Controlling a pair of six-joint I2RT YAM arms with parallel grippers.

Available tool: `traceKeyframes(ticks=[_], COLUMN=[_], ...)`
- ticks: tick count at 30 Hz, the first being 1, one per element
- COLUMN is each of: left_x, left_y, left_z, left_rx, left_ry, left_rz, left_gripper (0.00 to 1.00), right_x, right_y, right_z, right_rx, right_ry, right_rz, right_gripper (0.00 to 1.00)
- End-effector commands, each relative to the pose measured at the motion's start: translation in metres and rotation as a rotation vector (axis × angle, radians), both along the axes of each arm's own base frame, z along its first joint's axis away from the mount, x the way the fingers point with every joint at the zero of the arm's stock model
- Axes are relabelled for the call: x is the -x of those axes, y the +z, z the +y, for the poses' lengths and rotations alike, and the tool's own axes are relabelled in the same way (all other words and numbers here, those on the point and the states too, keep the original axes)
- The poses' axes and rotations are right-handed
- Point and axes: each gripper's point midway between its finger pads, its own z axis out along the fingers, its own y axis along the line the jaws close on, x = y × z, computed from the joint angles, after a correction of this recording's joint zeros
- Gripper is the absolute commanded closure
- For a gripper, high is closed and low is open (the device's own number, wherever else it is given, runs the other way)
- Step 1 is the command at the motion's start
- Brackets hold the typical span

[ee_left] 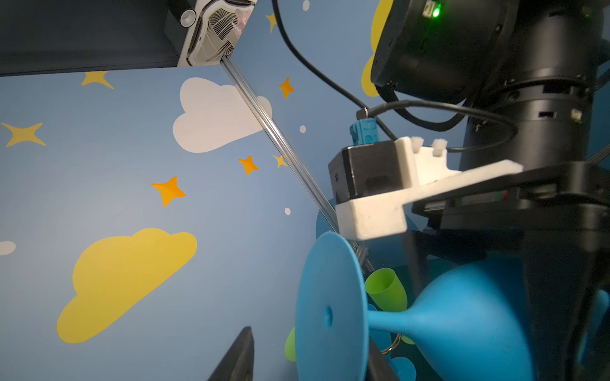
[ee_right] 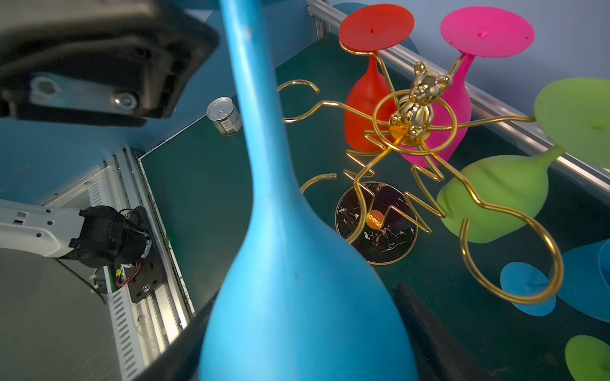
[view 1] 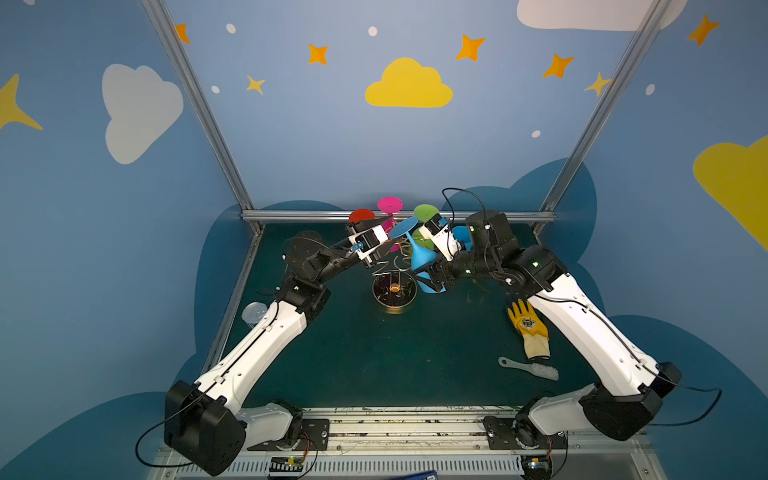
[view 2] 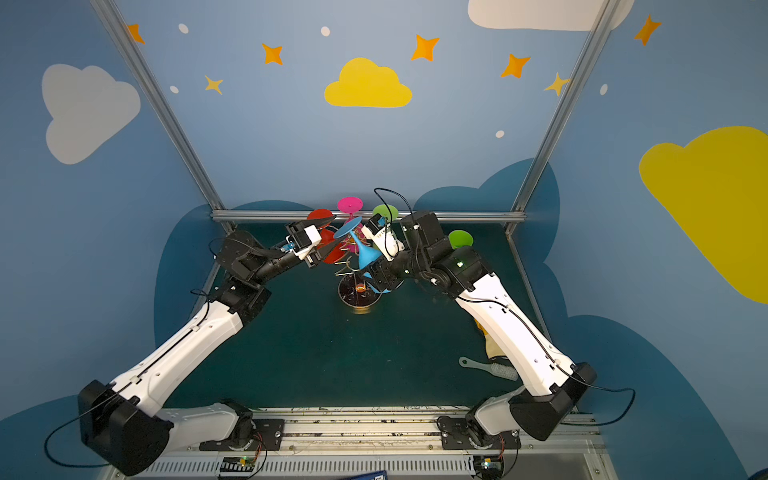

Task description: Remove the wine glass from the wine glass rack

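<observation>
My right gripper (ee_right: 303, 333) is shut on the bowl of a blue wine glass (ee_right: 287, 257), which is tilted with its foot (view 1: 403, 227) up and toward the left. The stem stands clear of the gold arms of the wine glass rack (ee_right: 409, 132), whose dark round base (view 1: 394, 291) sits mid-table. My left gripper (ee_left: 308, 339) is open. The blue foot disc (ee_left: 330, 306) lies between its fingers, close against one finger with a gap to the other. Red (ee_right: 366, 99), pink (ee_right: 462, 109) and green (ee_right: 495, 198) glasses hang upside down on the rack.
A blue glass (ee_right: 587, 283) and a green glass (view 2: 460, 239) stand on the mat right of the rack. A yellow glove (view 1: 528, 328) and a brush (view 1: 530, 368) lie at the right. A tin can (ee_right: 224, 115) sits at the left edge.
</observation>
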Motion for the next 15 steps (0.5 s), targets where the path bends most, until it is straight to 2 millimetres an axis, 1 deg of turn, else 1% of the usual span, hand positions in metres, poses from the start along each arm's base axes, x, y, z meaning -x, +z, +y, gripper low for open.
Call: traceKeyframes(ticks=[1, 5, 8, 11, 13, 15], left_x=[0.0, -0.002, -0.002, -0.005, -0.005, -0.004], left_y=[-0.005, -0.004, -0.004, 0.001, 0.005, 0.006], left_z=[-0.003, -0.002, -0.001, 0.006, 0.011, 0.016], left_rx=[-0.02, -0.021, -0.017, 0.023, 0.053, 0.07], left_ry=[-0.004, 0.009, 0.024, 0.058, 0.085, 0.105], left_rz=[0.007, 0.008, 0.015, 0.049, 0.064, 0.076], left_gripper=[0.58, 0.74, 0.83, 0.89, 0.95, 0.97], right_x=[0.006, 0.008, 0.007, 0.007, 0.007, 0.008], right_y=[0.012, 0.011, 0.011, 0.013, 0.017, 0.023], right_z=[0.005, 0.006, 0.006, 0.004, 0.003, 0.002], right_rx=[-0.023, -0.021, -0.024, -0.038, -0.063, -0.097], right_ry=[0.025, 0.025, 0.018, 0.003, -0.004, -0.014], right_rz=[-0.008, -0.004, -0.006, -0.016, -0.027, -0.043], right_gripper=[0.83, 0.8, 0.74, 0.59, 0.42, 0.31])
